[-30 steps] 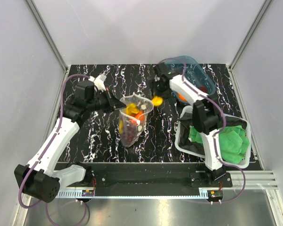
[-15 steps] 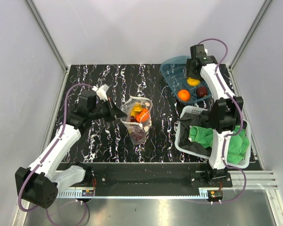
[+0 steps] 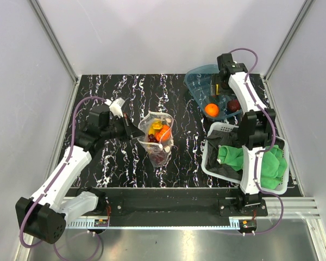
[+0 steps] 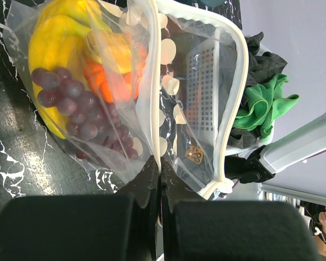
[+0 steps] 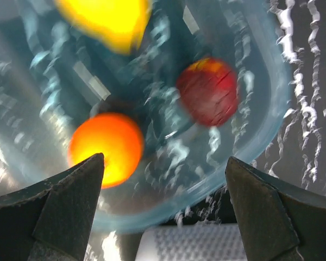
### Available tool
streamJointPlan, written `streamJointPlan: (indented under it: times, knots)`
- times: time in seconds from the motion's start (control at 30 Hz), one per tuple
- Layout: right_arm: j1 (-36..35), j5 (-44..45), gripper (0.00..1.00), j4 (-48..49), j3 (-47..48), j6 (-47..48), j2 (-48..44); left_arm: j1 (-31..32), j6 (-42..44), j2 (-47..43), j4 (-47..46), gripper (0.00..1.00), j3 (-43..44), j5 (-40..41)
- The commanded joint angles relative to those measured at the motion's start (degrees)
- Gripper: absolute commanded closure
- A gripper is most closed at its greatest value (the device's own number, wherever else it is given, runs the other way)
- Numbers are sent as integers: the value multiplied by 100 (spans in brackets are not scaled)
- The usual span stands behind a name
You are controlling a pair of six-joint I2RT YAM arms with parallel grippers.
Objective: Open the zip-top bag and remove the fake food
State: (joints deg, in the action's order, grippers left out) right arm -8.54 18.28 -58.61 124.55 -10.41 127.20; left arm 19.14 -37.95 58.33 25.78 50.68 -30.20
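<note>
The zip-top bag [image 3: 158, 138] stands open on the black marbled table, dotted and clear. It holds a yellow banana bunch [image 4: 51, 41], an orange fruit [image 4: 103, 81] and dark grapes [image 4: 79, 103]. My left gripper [image 3: 136, 132] is shut on the bag's white zip rim [image 4: 151, 109], pinched between the fingers [image 4: 146, 182]. My right gripper [image 3: 218, 91] is open and empty above the blue tub [image 3: 198, 81]. In the tub lie an orange fruit [image 5: 105, 148], a dark red fruit [image 5: 208, 89] and a yellow piece [image 5: 106, 19].
A white laundry basket [image 3: 207, 163] with a green cloth [image 3: 271, 163] and dark fabric sits at the right front, just below the tub. Grey walls close in the table on three sides.
My right gripper carried a yellow fruit from the bag's mouth to the blue tub and let it go. The left gripper kept its hold on the bag, which shifted slightly.
</note>
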Motion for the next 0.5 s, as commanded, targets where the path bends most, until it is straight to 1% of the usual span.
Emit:
streamJointPlan:
  times: [0.0, 0.03, 0.1, 0.13, 0.2, 0.23, 0.33, 0.37, 0.4, 0.43, 0.47]
  knots:
    - [-709, -360, 0, -423, 123, -66, -1002, 11, 157, -120, -135, 100, 329, 58]
    - [-1137, -387, 0, -423, 61, -5, -1291, 11, 157, -111, -143, 100, 338, 49]
    - [-1544, -518, 3, -537, 16, -100, -1530, 20, 122, -102, -161, 100, 346, 31]
    - [-1877, -562, 5, -581, 25, -171, -1731, 20, 104, -111, -170, 100, 347, 14]
    - [-2221, -782, 8, -616, 17, -407, -1908, 20, 25, -163, -222, 100, 329, 22]
    - [-2571, -861, 8, -617, 34, -504, -2066, 29, -1, -181, -240, 100, 320, 22]
    - [-3117, -941, 12, -660, 218, -707, -2207, 29, -37, -243, -258, 100, 285, 66]
    - [-3432, -949, 13, -687, 288, -760, -2199, 29, -37, -251, -275, 100, 268, 101]
    - [-3610, -949, 18, -791, 376, -856, -2182, 29, -37, -260, -284, 100, 267, 110]
    - [-3742, -923, 20, -853, 568, -874, -2086, 29, -45, -252, -301, 100, 267, 110]
    - [-4030, -853, 22, -941, 675, -875, -2033, 29, -71, -243, -328, 100, 267, 110]
